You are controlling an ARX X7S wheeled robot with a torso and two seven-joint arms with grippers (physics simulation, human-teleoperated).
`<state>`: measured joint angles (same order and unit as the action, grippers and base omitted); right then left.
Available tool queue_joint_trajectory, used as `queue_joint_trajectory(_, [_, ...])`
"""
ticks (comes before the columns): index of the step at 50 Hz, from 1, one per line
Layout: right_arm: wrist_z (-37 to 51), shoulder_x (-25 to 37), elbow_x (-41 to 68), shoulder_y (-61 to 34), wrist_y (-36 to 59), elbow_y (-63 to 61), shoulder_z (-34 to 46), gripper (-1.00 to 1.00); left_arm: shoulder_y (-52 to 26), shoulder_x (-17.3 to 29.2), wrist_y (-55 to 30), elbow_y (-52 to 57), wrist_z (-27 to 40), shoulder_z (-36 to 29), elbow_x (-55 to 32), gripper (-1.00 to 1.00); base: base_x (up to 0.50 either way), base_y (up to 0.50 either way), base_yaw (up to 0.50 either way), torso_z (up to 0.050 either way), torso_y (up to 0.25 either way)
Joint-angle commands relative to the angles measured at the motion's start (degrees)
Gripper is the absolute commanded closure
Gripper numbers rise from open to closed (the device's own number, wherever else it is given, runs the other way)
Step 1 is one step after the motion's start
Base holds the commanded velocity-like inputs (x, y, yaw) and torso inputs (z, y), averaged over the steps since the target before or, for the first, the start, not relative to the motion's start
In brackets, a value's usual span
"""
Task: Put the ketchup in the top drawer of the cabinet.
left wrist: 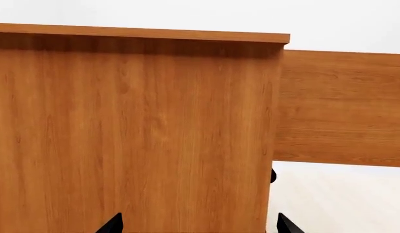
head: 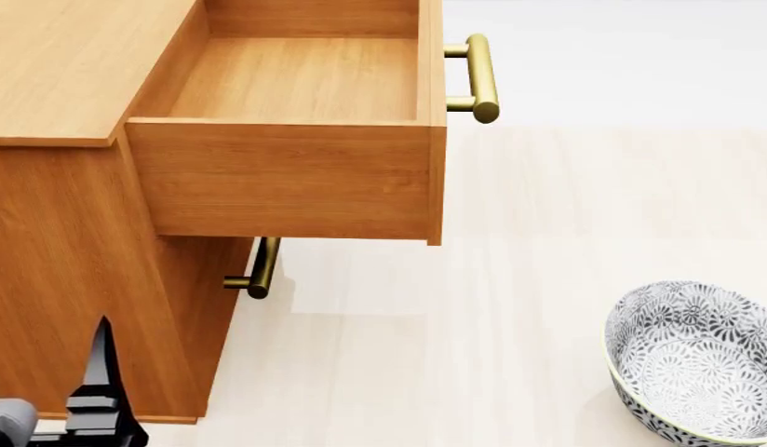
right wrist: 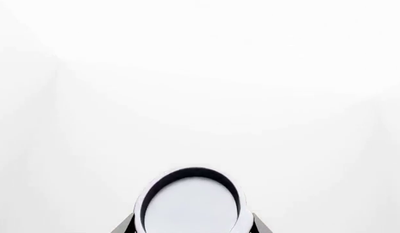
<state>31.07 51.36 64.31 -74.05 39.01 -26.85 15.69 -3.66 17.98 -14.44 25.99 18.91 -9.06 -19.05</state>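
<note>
The top drawer (head: pixel 297 140) of the cabinet (head: pixel 60 74) is standing pulled out and empty. My right claw (right wrist: pixel 190 228) is clenching the ketchup (right wrist: pixel 190 204), out of the head view, so carrying it over and dropping it in is remaining. My left claw (left wrist: pixel 200 224) is hanging released beside the cabinet.

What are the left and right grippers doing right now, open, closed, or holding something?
Left gripper: open, holding nothing, fingers apart beside the cabinet.
Right gripper: closed on the ketchup, only its white lid showing.
</note>
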Motion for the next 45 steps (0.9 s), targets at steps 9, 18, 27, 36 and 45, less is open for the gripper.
queue_joint_trajectory(9, [-8.9,-12.0,-12.8,-7.2,-3.4,17.5,9.1,1.0,0.5,0.4,0.3,0.6,0.3,0.0,-0.6,-1.0,0.0,0.0,0.0,0.0,0.0])
queue_joint_trajectory(18, [-13.8,-18.6,-18.3,-11.1,-6.7,29.6,13.6,1.0,0.5,0.2,0.8,0.2,0.2,-0.6,-0.7,-1.0,0.0,0.0,0.0,0.0,0.0])
queue_joint_trajectory(27, [-19.5,-27.3,-23.1,-16.1,-11.6,46.8,17.1,1.0,0.7,0.3,1.2,0.2,0.2,-0.8,-0.9,-1.0,0.0,0.0,0.0,0.0,0.0])
queue_joint_trajectory(36, [-26.8,-36.6,-27.0,-22.6,-18.2,67.6,19.6,1.0,1.0,0.3,1.5,0.2,0.4,-0.8,-1.0,-1.0,0.0,0.0,0.0,0.0,0.0])
queue_joint_trajectory(45, [-36.1,-49.1,-32.7,-32.5,-33.0,101.8,19.6,1.0,0.7,0.3,1.6,-0.4,0.3,-1.1,-1.2,-1.0,0.0,0.0,0.0,0.0,0.001])
